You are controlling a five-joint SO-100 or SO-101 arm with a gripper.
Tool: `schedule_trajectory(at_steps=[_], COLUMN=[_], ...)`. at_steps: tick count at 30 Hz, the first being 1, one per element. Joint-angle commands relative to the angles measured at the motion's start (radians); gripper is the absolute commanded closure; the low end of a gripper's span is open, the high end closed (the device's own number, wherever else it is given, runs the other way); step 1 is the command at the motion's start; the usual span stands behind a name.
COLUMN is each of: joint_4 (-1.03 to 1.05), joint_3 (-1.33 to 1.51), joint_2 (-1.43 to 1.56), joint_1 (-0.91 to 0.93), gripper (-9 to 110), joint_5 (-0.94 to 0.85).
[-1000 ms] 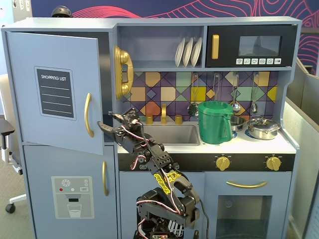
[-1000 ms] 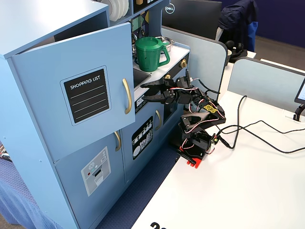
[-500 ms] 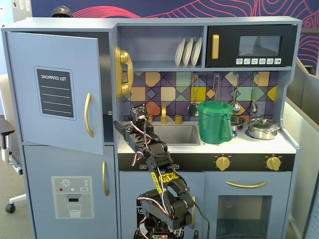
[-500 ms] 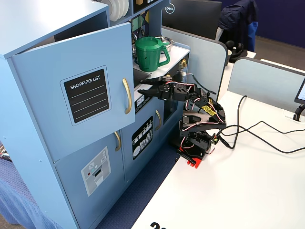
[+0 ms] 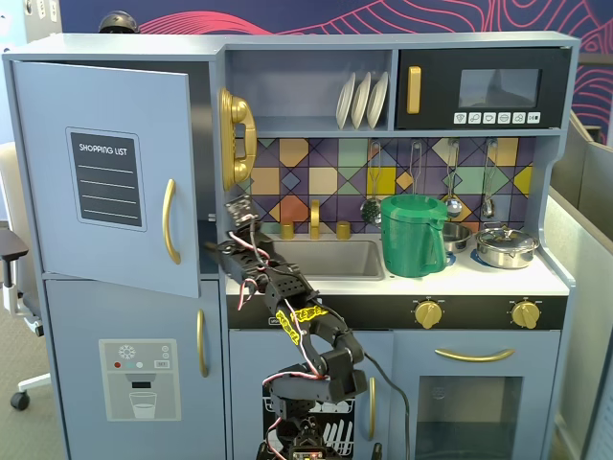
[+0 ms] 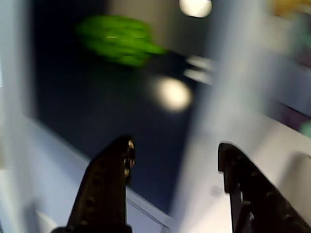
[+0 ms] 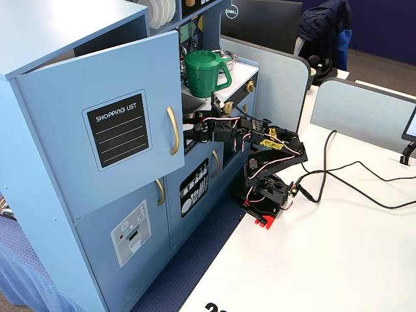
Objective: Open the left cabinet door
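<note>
Gripper spread beside ajar left cabinet door.

We're in an office here, with a robot demo corner set up inside it. Grey cubicle partitions run behind a white desk, a Dell monitor peeks over the top, and a jacket hangs off a chair behind it. Cables trail across the desktop. In a fixed view there's the wheeled base of an office chair on grey carpet, and a purple wall mural with pink wavy lines. The centrepiece is a blue toy play kitchen, standing against the desk edge, not a real kitchen at all.
</note>
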Motion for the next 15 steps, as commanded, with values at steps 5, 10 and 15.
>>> schedule_trajectory(at_steps=[5,10,15], joint_4=[-0.089,-0.083,-0.095], joint_3=[-0.008,0.012,0.026], joint_2=[-0.009,0.071,0.124], joint_1=[-0.098,-0.186,-0.319], gripper=[89,89,89], joint_5=[-0.058,-0.11,-0.186])
